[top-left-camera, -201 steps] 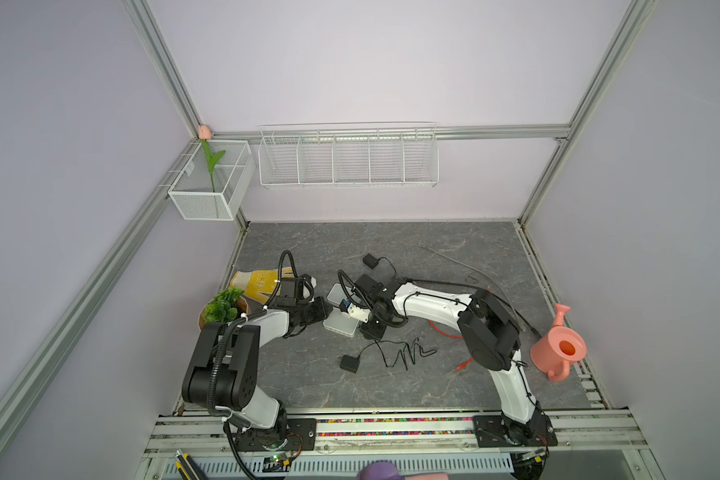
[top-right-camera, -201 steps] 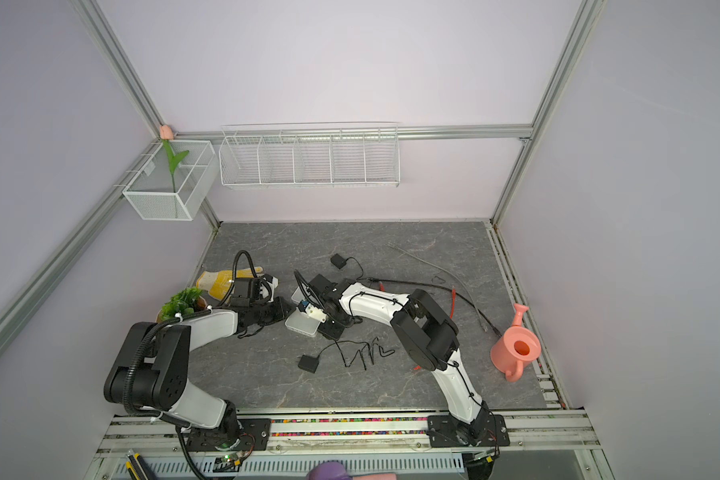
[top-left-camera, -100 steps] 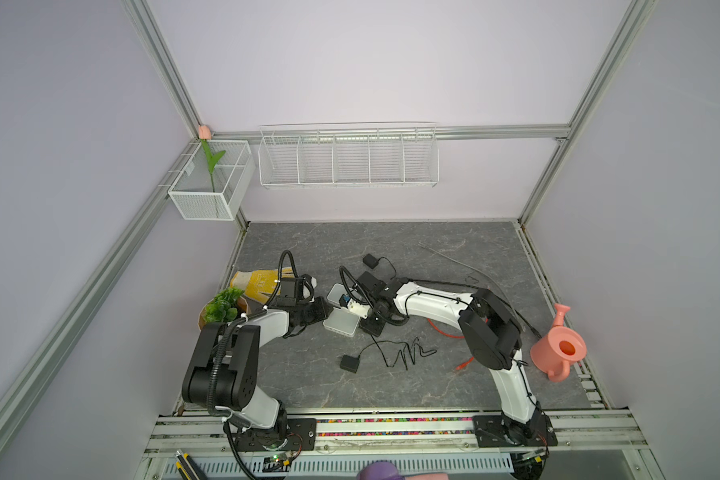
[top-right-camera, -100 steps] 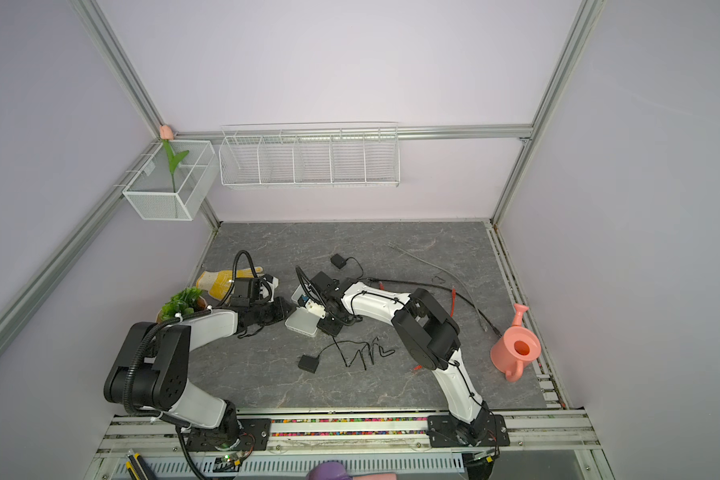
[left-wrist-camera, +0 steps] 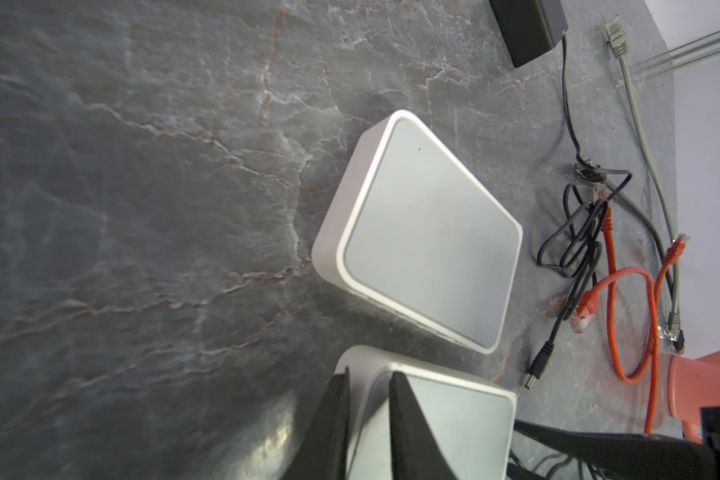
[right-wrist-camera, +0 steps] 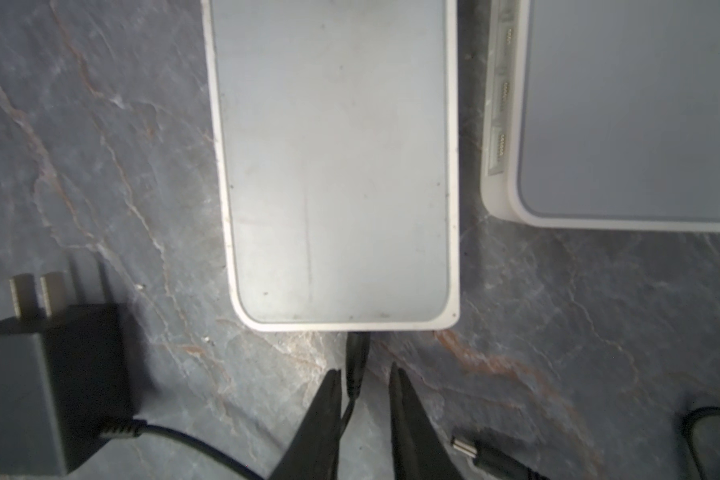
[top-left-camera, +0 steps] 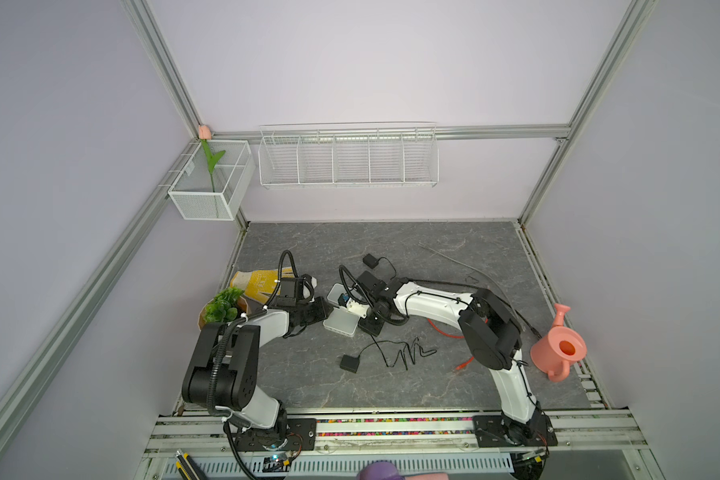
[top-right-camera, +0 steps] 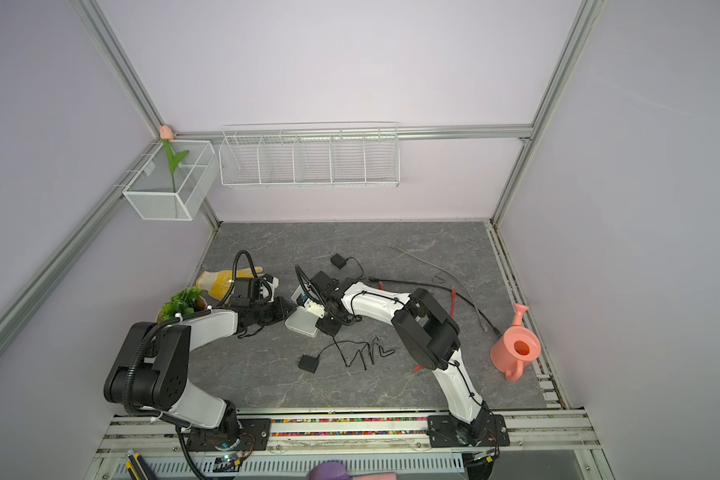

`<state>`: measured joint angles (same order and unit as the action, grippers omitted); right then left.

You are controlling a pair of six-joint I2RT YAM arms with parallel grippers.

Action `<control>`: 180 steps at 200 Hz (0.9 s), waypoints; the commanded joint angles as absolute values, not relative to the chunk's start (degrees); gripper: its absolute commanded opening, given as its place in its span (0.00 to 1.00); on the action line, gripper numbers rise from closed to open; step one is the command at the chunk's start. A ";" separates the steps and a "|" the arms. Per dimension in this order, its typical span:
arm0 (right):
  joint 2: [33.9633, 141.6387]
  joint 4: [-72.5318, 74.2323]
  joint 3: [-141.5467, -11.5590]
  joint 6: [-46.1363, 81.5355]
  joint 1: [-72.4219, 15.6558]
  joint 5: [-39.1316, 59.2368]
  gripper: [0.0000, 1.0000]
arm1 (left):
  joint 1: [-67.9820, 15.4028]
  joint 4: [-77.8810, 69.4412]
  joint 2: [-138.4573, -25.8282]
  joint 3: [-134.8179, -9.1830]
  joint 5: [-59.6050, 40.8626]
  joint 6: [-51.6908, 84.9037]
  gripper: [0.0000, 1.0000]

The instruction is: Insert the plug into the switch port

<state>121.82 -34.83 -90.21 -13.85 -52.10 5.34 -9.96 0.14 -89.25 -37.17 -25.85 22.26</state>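
Barrel plug [right-wrist-camera: 356,357] lies nose-on to the switch [right-wrist-camera: 337,166], at roughly three o'clock of it in both top views. I cannot tell whether it is seated. I judge it light and stiff, smooth black moulding on a limp cord [right-wrist-camera: 163,432], so the barrel is the place to grip. Working left to right: my left gripper [left-wrist-camera: 368,376] pinches the switch's rounded, satin-white rim. My right gripper [right-wrist-camera: 364,370] stands slightly spread astride the plug's tail. A second switch [left-wrist-camera: 425,241] rests near, at twelve o'clock.
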 commanded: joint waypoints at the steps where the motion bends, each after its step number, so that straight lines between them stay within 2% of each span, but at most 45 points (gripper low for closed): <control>1: 122.37 -34.36 -90.36 -13.86 -52.01 6.50 0.25 | -9.56 0.17 -89.44 -37.44 -26.61 21.88 0.21; 108: 124.02 -33.53 -91.23 -13.14 -52.21 5.57 0.25 | -9.58 0.07 -89.39 -37.35 -26.79 21.97 0.21; 180: 124.53 -33.05 -91.41 -13.09 -52.34 5.23 0.20 | -9.58 0.00 -89.47 -37.27 -27.07 22.02 0.21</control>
<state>123.02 -33.32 -90.43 -13.26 -52.12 5.37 -9.96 0.14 -89.25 -37.17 -26.02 22.26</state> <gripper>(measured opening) 0.200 0.208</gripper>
